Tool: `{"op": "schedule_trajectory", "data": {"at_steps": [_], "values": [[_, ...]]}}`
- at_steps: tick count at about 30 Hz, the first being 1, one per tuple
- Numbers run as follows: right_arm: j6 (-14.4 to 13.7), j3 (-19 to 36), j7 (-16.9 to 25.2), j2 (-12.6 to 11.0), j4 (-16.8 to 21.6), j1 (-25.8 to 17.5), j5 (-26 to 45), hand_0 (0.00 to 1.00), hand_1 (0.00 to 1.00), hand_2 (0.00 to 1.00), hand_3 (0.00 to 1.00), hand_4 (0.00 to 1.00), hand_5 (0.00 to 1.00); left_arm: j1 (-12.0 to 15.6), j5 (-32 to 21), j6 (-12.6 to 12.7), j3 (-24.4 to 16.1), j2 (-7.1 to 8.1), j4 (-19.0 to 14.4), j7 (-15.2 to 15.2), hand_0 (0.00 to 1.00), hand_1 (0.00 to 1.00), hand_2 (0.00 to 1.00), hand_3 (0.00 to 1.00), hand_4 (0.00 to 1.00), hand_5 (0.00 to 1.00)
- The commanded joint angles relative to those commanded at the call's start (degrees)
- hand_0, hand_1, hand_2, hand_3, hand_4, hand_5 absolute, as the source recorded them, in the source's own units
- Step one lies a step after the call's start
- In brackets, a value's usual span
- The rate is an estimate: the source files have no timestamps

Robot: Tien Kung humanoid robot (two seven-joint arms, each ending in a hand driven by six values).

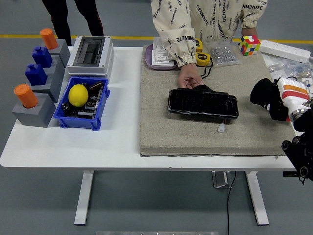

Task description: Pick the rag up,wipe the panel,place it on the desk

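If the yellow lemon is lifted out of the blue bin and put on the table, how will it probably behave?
The lemon looks rounded and smooth, so it would probably roll on the table. It seems firm, not floppy. In the blue bin, clutter likely steadies it.

Our right arm point(299, 147) comes in from the lower right corner, its dark jointed links low at the edge and the white forearm with an orange band angled up and inward. At its end our right hand point(266, 99) is black, its fingers curled into a bunched mass pointing toward the middle of the desk; we cannot make out whether anything is gripped in it. Across the desk, a person's hand point(189, 79) reaches down from a patterned sleeve, fingers pointing toward us and resting low.
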Motion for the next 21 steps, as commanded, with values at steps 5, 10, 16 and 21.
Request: {"op": "schedule_trajectory", "data": {"at_steps": [5, 10, 16, 21], "values": [[0.16, 0.77, -0.23, -0.35, -0.57, -0.51, -0.38, 0.313, 0.368, 0.395, 0.384, 0.972, 0.045, 0.12, 0.34, 0.01, -0.41, 0.11, 0.00, 0.05, 0.651, 0.696, 0.741, 0.565, 0.598, 0.475], [0.34, 0.21, -0.51, -0.78, -0.88, -0.83, -0.19, 0.311, 0.368, 0.395, 0.384, 0.972, 0.046, -0.05, 0.11, -0.07, -0.14, 0.07, 0.00, -0.12, 0.648, 0.695, 0.742, 0.566, 0.598, 0.474], [0.51, -0.84, -0.78, -0.73, -1.09, -1.54, 0.18, 0.312, 0.368, 0.395, 0.385, 0.973, 0.046, -0.22, 0.05, -0.08, -0.03, 0.19, 0.00, -0.26, 0.648, 0.696, 0.742, 0.566, 0.598, 0.474], [0.67, -1.22, -1.42, -0.14, -1.53, -2.09, 0.30, 0.310, 0.368, 0.395, 0.384, 0.972, 0.047, 0.13, 0.47, 0.01, -0.63, 0.26, 0.00, -0.03, 0.648, 0.696, 0.742, 0.565, 0.598, 0.474]]}}
